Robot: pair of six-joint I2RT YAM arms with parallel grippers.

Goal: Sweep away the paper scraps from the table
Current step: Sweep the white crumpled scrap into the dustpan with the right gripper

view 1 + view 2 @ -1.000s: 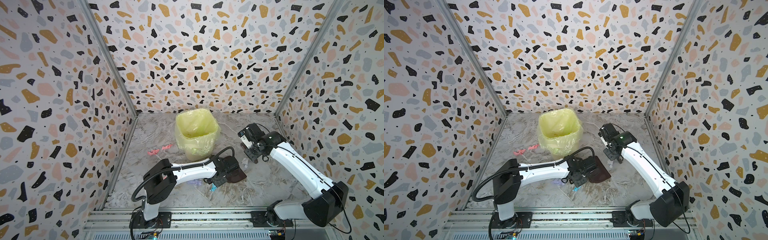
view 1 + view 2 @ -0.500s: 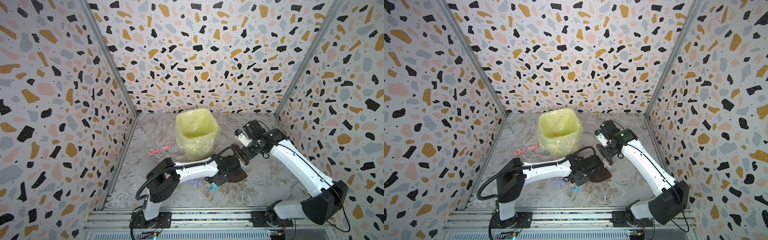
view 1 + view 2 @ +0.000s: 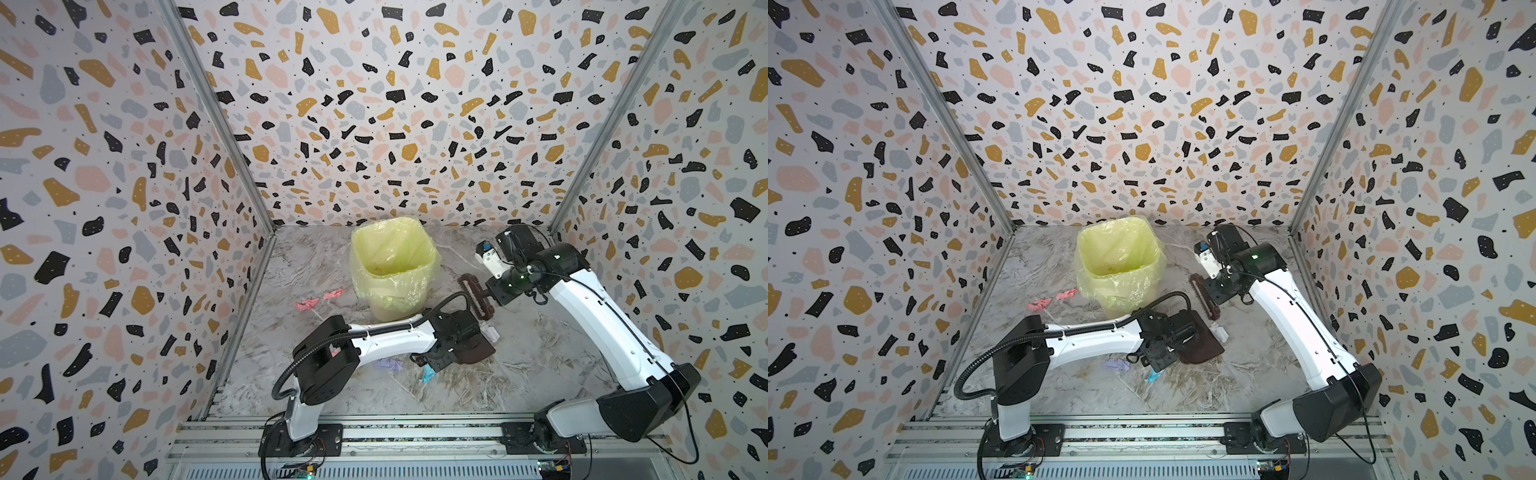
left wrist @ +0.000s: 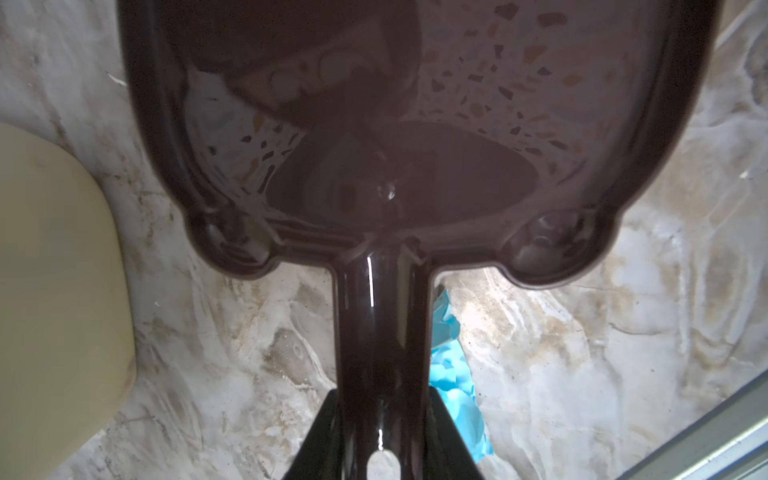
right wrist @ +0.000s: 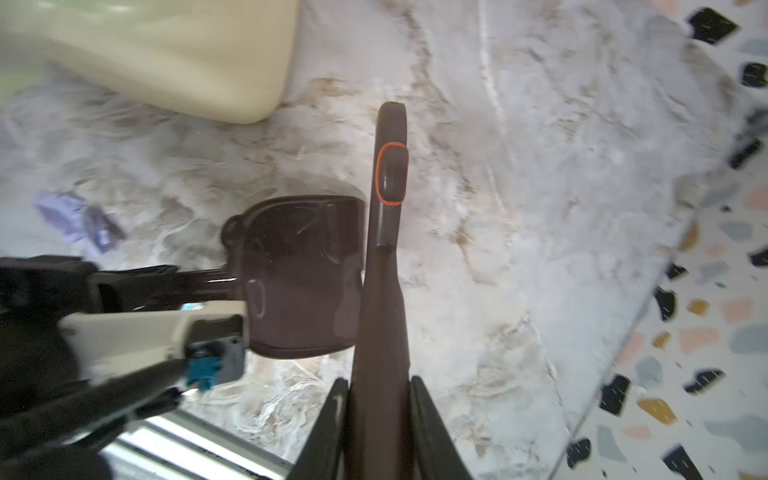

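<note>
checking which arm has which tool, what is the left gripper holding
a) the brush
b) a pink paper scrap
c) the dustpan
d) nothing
c: in the left wrist view the left gripper is clamped on the handle of the dark brown dustpan, while the brush sits in the right gripper.

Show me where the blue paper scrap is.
In both top views the blue scrap lies on the table by the dustpan handle, just right of the lilac scrap.
</note>
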